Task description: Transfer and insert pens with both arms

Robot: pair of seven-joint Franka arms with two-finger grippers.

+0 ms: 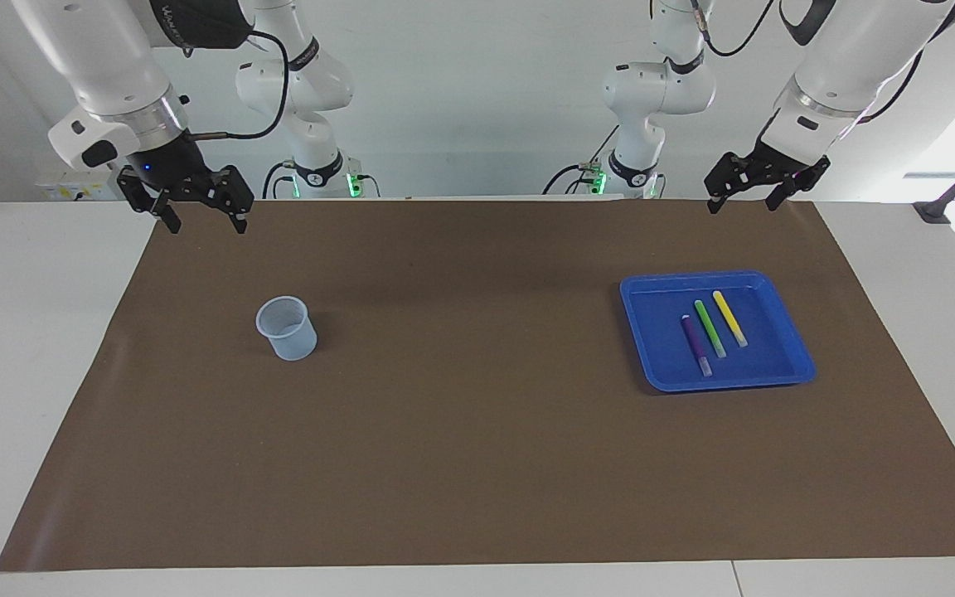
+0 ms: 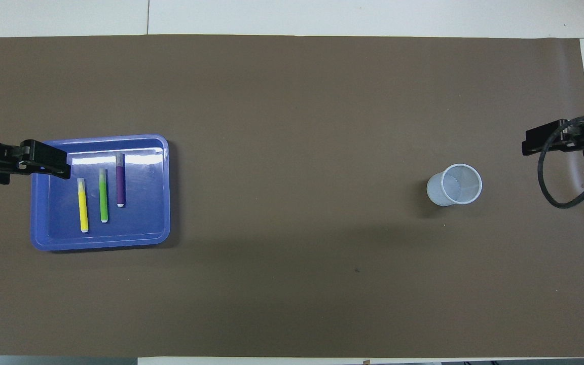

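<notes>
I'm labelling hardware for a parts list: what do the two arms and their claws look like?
Both arms are glossy white jointed tubes with silver wrist rings. The right claw and left claw are black and two-fingered. A black cable loops along each arm; the right arm carries a black band with white lettering.

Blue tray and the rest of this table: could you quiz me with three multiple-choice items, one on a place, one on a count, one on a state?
1. Where do the three slim marker pens lie?
A in the pale mesh cup
B in the blue plastic tray
C on the brown mat

2. How many pens?
A two
B three
C five

3. What does the left gripper hold?
A nothing
B the yellow pen
C the cup

Answers:
1 B, all lie inside the tray.
2 B, yellow, green, purple.
3 A, the left gripper hangs open and empty.
</notes>
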